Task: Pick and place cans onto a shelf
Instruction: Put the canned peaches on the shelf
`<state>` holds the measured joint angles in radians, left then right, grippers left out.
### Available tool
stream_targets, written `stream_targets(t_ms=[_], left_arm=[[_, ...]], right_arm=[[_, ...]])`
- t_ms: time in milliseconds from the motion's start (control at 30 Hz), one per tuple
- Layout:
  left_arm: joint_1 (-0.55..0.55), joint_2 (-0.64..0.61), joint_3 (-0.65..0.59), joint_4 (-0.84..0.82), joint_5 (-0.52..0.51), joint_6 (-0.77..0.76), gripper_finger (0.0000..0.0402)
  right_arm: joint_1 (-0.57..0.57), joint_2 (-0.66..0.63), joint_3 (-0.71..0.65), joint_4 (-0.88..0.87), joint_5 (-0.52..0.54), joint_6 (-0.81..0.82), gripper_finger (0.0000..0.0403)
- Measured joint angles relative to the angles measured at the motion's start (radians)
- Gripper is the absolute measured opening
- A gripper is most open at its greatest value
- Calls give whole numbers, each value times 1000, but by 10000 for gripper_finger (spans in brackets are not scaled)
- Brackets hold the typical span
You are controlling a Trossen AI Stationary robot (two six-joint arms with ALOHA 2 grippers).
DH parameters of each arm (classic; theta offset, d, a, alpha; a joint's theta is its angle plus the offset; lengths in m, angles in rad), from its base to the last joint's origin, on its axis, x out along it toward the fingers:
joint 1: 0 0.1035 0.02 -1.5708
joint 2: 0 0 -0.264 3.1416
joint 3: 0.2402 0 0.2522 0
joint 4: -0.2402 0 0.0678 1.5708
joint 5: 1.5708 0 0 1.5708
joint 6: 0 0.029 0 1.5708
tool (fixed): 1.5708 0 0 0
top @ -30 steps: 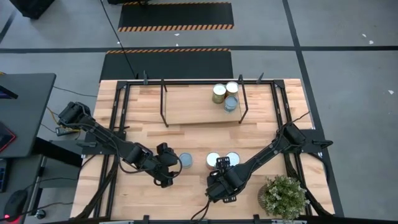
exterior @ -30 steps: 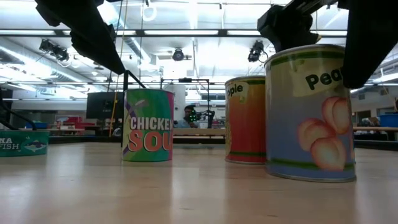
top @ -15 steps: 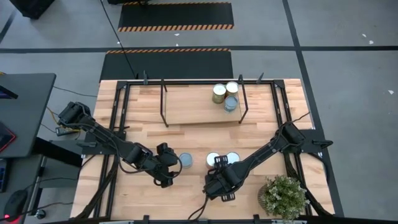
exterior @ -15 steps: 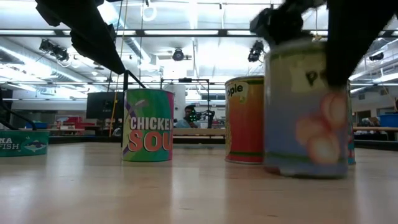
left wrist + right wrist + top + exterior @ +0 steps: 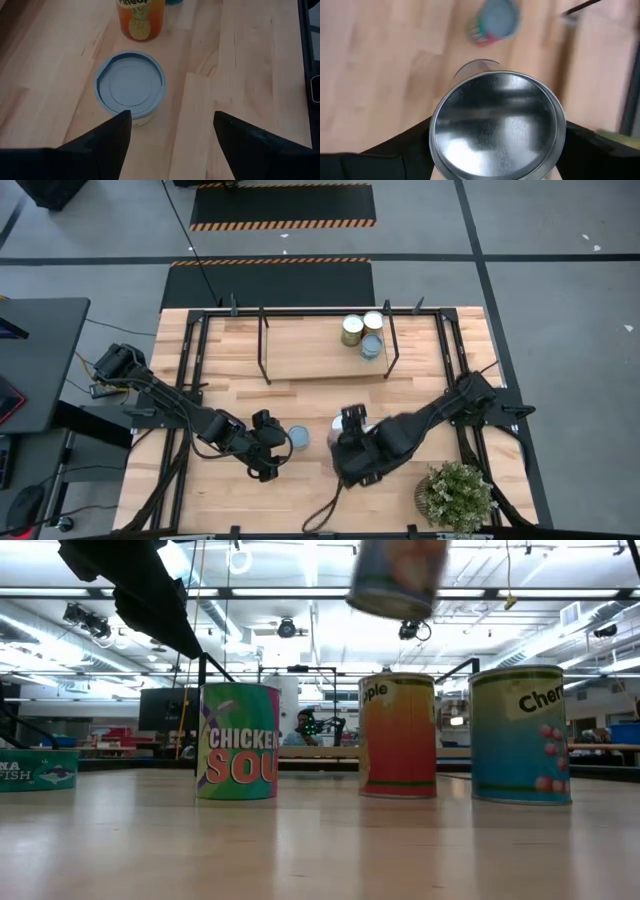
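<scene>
The right gripper [image 5: 352,423] is pinching a peach can [image 5: 497,131] by its sides, up off the tabletop [image 5: 310,490]; from table level only the can's blurred bottom [image 5: 398,578] shows, hanging high above the others. Right under it stands a pineapple can [image 5: 398,735], orange, with "ple" readable on the label, and beside that a blue-green can [image 5: 520,735] reading "Cher". Off to the gripper's left side sits a green and pink can [image 5: 238,741] marked "CHICKEN SOU", with a blue-grey lid [image 5: 131,85]. The left gripper [image 5: 172,131] hovers just by that lid with its fingers spread wide. Well beyond both, the shelf [image 5: 320,350] carries three cans [image 5: 363,332] bunched at its right end. A low teal tin [image 5: 38,769] at the far edge reads "FISH". A potted plant [image 5: 457,495] sits near the right arm.
</scene>
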<state>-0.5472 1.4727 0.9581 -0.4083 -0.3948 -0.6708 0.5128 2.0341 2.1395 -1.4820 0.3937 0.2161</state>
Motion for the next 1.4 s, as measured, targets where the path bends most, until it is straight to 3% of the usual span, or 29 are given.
stream_targets(t_ms=[200,467,800,1100,1400], left_arm=[[0,0,0,0,0,1,288],[0,0,0,0,0,2,288],[-2,0,0,-2,0,2,288],[-2,0,0,-10,0,3,288],[-2,0,0,-10,0,4,288]], right_arm=[[-104,-74,0,-4,36,-93,330],[-327,-99,-11,24,-2,-242,330],[-605,-97,-227,131,-96,-325,331],[-720,-96,-401,280,-150,-404,331],[-803,-97,-426,311,-180,-412,356]])
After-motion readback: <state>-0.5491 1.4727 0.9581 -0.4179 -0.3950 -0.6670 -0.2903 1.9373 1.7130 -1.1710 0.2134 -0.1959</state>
